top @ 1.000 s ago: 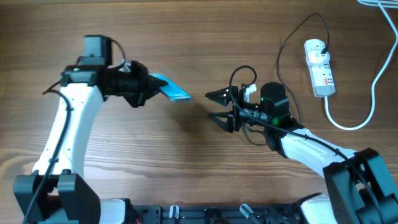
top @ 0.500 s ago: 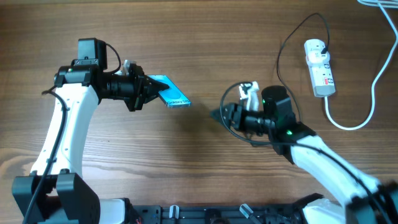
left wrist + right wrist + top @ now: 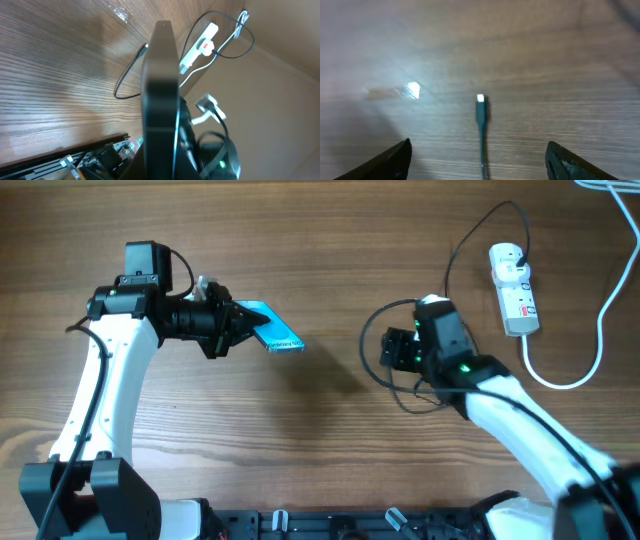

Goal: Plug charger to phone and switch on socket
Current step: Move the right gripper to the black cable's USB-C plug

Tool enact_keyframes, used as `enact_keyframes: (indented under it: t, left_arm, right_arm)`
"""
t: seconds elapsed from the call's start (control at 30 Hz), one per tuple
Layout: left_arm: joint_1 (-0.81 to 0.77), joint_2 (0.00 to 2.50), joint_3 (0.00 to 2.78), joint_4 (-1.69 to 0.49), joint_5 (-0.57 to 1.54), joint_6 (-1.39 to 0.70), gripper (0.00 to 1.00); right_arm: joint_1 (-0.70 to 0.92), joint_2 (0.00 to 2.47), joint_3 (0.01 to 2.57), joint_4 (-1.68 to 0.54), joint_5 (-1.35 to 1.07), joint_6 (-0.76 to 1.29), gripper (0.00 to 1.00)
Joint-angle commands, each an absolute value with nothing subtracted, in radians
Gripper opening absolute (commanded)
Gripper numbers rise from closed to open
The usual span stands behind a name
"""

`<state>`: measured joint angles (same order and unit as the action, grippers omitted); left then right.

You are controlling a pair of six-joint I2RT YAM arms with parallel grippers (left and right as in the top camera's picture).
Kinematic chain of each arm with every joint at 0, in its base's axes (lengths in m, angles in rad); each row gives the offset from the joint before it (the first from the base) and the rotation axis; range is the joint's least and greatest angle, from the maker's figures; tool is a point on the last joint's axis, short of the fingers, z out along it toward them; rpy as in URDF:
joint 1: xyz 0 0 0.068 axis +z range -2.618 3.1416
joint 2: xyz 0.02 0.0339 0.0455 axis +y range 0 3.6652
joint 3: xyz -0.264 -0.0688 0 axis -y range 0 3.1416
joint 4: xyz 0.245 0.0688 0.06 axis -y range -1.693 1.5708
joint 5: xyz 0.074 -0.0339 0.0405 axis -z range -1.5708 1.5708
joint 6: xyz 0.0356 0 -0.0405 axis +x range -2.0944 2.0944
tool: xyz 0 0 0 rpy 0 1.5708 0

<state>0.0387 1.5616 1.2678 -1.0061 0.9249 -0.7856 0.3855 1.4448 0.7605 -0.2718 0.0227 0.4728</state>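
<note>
My left gripper (image 3: 232, 328) is shut on one end of the phone (image 3: 274, 329) and holds it above the table, cyan screen up, free end pointing right. In the left wrist view the phone (image 3: 160, 95) shows edge-on and dark. The charger cable (image 3: 452, 260) runs from the socket (image 3: 513, 288) and loops under my right gripper (image 3: 395, 350). In the right wrist view the charger plug tip (image 3: 480, 109) lies on the wood between my open fingers (image 3: 395, 157), untouched. The socket (image 3: 202, 42) also shows in the left wrist view.
A thick white cord (image 3: 600, 330) curves from the socket toward the far right edge of the table. The wooden tabletop (image 3: 300, 440) lies between the arms. The black frame (image 3: 330, 525) runs along the front edge.
My right gripper has turned from pointing left at the phone to pointing down at the table, and shifted right over the cable. The left arm stayed in place with the phone.
</note>
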Motion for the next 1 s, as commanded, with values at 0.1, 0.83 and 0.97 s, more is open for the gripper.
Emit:
enact_keyframes:
  t: [0.1, 0.83, 0.97]
  left_arm:
    - [0.043, 1.560, 1.275, -1.003, 0.944, -0.763, 0.04]
    - [0.043, 1.560, 1.275, -1.003, 0.941, -0.763, 0.04]
    - [0.043, 1.560, 1.275, -1.003, 0.941, -0.762, 0.04]
  right_arm:
    - [0.390, 1.623, 0.766, -0.186, -0.028, 0.393, 0.77]
    - [0.464, 1.794, 0.765, -0.207, 0.044, 0.422, 0.18]
    - [0.464, 1.794, 0.764, -0.224, 0.026, 0.438, 0.05]
